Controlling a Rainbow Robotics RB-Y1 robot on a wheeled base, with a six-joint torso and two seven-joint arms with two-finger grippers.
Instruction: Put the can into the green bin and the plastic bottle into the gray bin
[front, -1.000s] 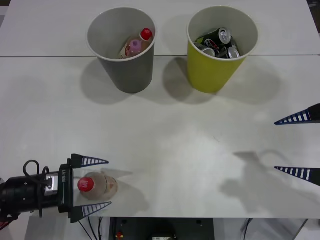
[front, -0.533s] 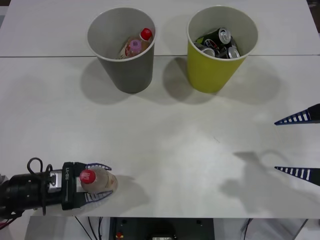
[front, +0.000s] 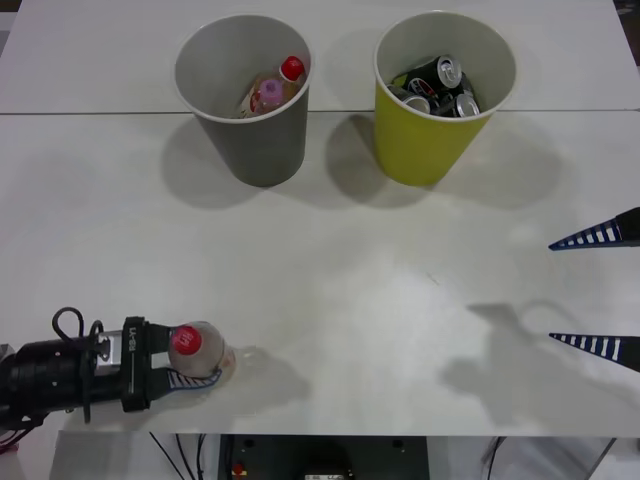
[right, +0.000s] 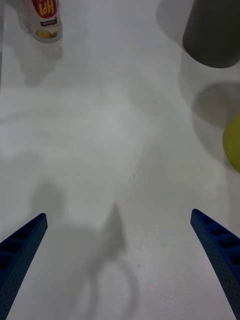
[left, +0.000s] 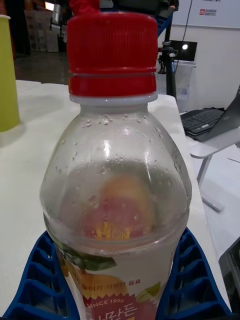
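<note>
Near the table's front-left corner, the left gripper (front: 190, 362) clamps the plastic bottle (front: 203, 349) (seemingly just grasped); carry it level, releasing above the gray bin (front: 243, 92).

My left gripper (front: 185, 365) sits over the lower body of the bottle (front: 198, 350), so from the front I see little more than its cap and shoulder, and at my left wrist its label runs off the edge. My right gripper (front: 597, 292) is cut at the front view's side, only its two fingertips in sight. Ahead of my right fingers (right: 22, 245), the gray bin (right: 212, 35) and green bin (right: 232, 142) are each cropped to a sliver.
</note>
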